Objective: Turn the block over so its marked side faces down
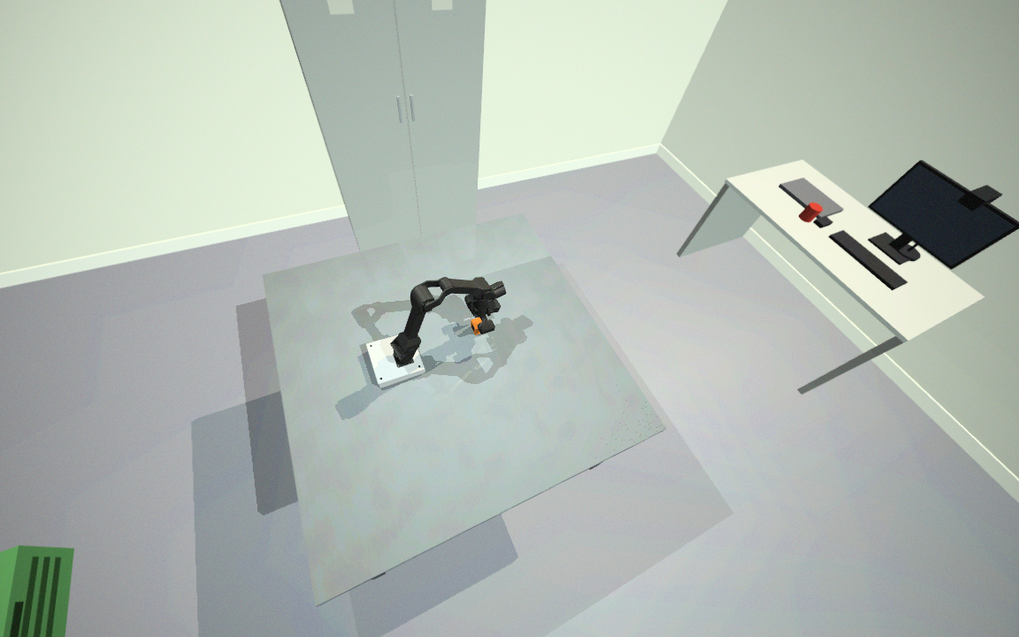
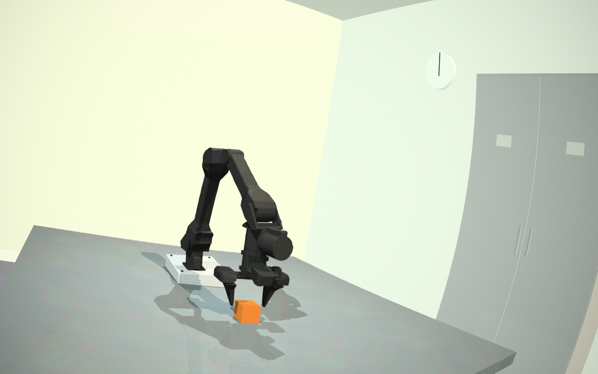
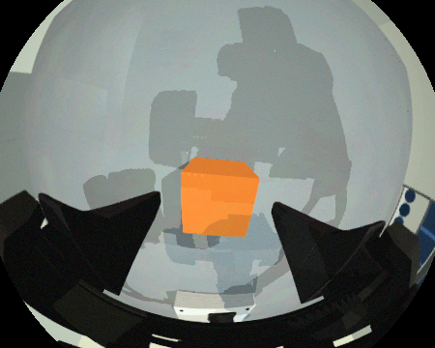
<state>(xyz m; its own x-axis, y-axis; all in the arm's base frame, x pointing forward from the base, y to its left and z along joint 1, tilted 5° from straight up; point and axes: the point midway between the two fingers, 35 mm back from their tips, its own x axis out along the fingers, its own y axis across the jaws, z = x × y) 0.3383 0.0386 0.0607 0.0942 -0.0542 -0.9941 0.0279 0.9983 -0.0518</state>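
An orange block (image 1: 476,326) (image 2: 247,312) (image 3: 218,203) rests on the grey table (image 1: 433,467) (image 2: 73,307). No mark shows on the faces in view; the underside is hidden, so I cannot tell where the marked side is. My gripper (image 2: 247,305) (image 3: 217,204) is wide open and points down. In the wrist view its two fingertips stand to the left and right of the block, with a gap on each side. In the exterior view the tips are about level with the block's top. Nothing is held. In the top view the gripper partly covers the block.
The arm's white base plate (image 1: 388,372) (image 2: 199,278) (image 3: 213,301) is bolted behind the block. A tall grey cabinet (image 1: 410,158) (image 2: 519,195) stands beyond the table. A white desk (image 1: 929,309) with a monitor (image 1: 945,213) and a red cup (image 1: 810,212) stands apart.
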